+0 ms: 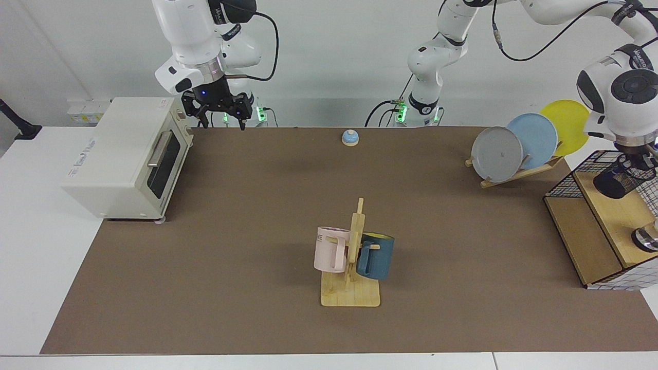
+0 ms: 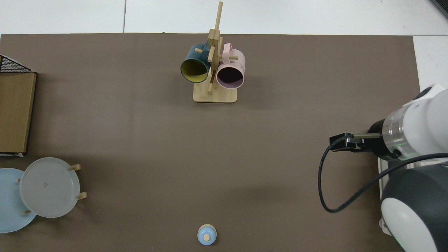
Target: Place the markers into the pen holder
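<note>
1. Black wire mesh marks the holder (image 1: 623, 179); in the facing view it stands upright, mouth up, on the wooden shelf (image 1: 611, 216) inside the wire basket (image 1: 576, 177) at the table's end. It rests on the wood, so nothing is carrying it.
2. The left gripper (image 1: 637, 161) comes down at a slant to the holder's upper rim. I judge it is holding a marker at that rim, since the cup stands by itself; the fingers themselves are lost against the mesh.
3. No marker shows clearly now. One may lie inside the cup behind the mesh, but I cannot tell.
4. The tilt is the gripper's: the cup itself stands upright. Contents should not slide toward the mouth, as it is not being carried.
5. The right gripper (image 1: 220, 114) waits with fingers spread, holding nothing, above the mat's (image 1: 257, 216) back edge just beside the toaster oven (image 1: 121, 156). In the top view only this arm shows, at the mat's edge.
6. The mug rack (image 1: 351, 267), bell (image 1: 350, 137) and plate rack (image 1: 519, 146) stand well apart from the holder and play no part.
7. Likely next: open the fingers and let the marker drop into the holder.
</note>
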`<state>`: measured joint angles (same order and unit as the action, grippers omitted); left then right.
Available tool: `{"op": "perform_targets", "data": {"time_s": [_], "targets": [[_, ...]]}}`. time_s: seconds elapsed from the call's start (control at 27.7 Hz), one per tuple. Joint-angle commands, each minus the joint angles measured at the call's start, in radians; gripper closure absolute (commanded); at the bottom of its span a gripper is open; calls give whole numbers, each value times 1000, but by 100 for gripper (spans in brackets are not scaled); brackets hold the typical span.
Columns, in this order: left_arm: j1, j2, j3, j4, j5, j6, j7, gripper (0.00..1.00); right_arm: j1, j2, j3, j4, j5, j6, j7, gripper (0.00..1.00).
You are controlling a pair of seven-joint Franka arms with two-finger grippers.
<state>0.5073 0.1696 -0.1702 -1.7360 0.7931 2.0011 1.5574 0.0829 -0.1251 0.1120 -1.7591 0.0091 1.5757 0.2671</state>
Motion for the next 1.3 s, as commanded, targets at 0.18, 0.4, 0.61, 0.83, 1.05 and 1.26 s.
{"op": "perform_targets", "data": {"time_s": [0.18, 0.4, 0.61, 0.83, 1.05, 1.26], "targets": [[20, -13, -11, -20, -14, 25, 9, 50, -18, -22, 6, -25, 12, 24, -28, 0], [20, -12, -11, -11, -14, 25, 9, 50, -18, -22, 6, -25, 12, 24, -28, 0], [14, -12, -11, 13, -14, 11, 10, 50, -18, -22, 6, -25, 12, 24, -28, 0], [20, -18, -11, 41, -14, 8, 12, 50, -18, -22, 6, -25, 12, 24, -28, 0], [10, -19, -11, 82, -14, -7, 12, 50, -18, -22, 6, -25, 12, 23, -28, 0], [4, -21, -25, 118, -29, -24, 4, 50, -18, -22, 6, -25, 12, 24, -28, 0]]}}
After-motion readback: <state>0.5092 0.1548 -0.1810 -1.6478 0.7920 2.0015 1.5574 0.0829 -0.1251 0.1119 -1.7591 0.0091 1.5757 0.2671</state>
